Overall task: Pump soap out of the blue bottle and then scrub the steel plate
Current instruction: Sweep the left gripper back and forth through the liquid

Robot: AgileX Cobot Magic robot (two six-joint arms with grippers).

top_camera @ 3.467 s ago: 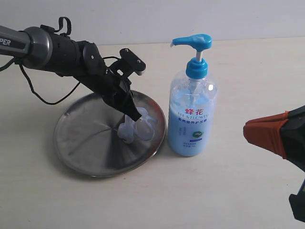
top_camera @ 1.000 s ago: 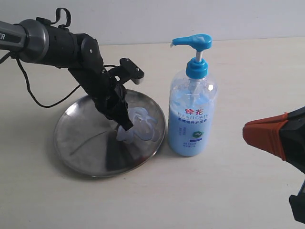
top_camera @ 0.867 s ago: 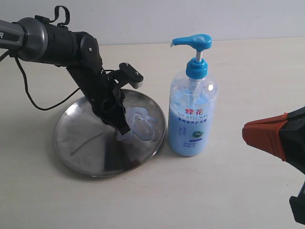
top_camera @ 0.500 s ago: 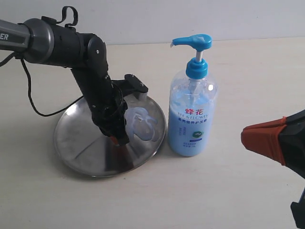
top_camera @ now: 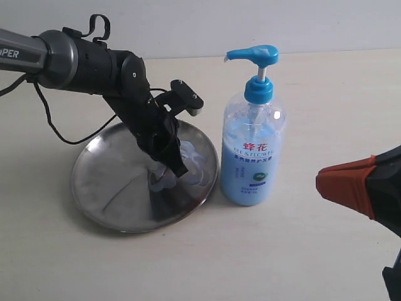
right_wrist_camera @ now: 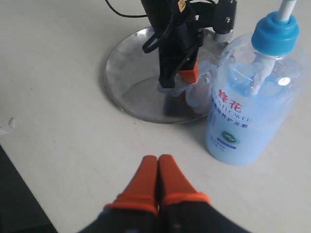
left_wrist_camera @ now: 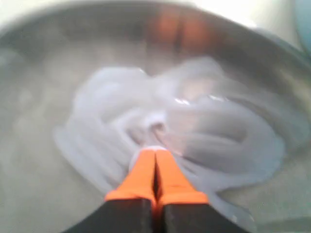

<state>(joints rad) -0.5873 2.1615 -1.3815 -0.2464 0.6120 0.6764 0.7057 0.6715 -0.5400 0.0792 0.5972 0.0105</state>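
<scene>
The round steel plate [top_camera: 113,188] lies left of the blue bottle [top_camera: 252,157], whose bright blue pump head points left. A pale blue smear of soap [top_camera: 191,162] covers the plate's right side, seen close up as swirled soap [left_wrist_camera: 204,126]. My left gripper [top_camera: 178,170] is shut, its orange tips pressed down into the soap, and shows the same in its own view [left_wrist_camera: 155,153]. My right gripper [top_camera: 321,179] is shut and empty, hovering low at the right, away from the bottle [right_wrist_camera: 250,111]; it shows shut in its own view [right_wrist_camera: 158,158].
A black cable [top_camera: 59,128] trails from the left arm over the table behind the plate. The plate [right_wrist_camera: 131,82] and bottle stand close together on the pale tabletop [top_camera: 263,251]. A dark edge [right_wrist_camera: 14,199] borders the table in the right wrist view.
The left gripper has swept around through the soap on the plate, first toward the front, then back right, spreading the smear. The right gripper has stayed almost still and shut.
</scene>
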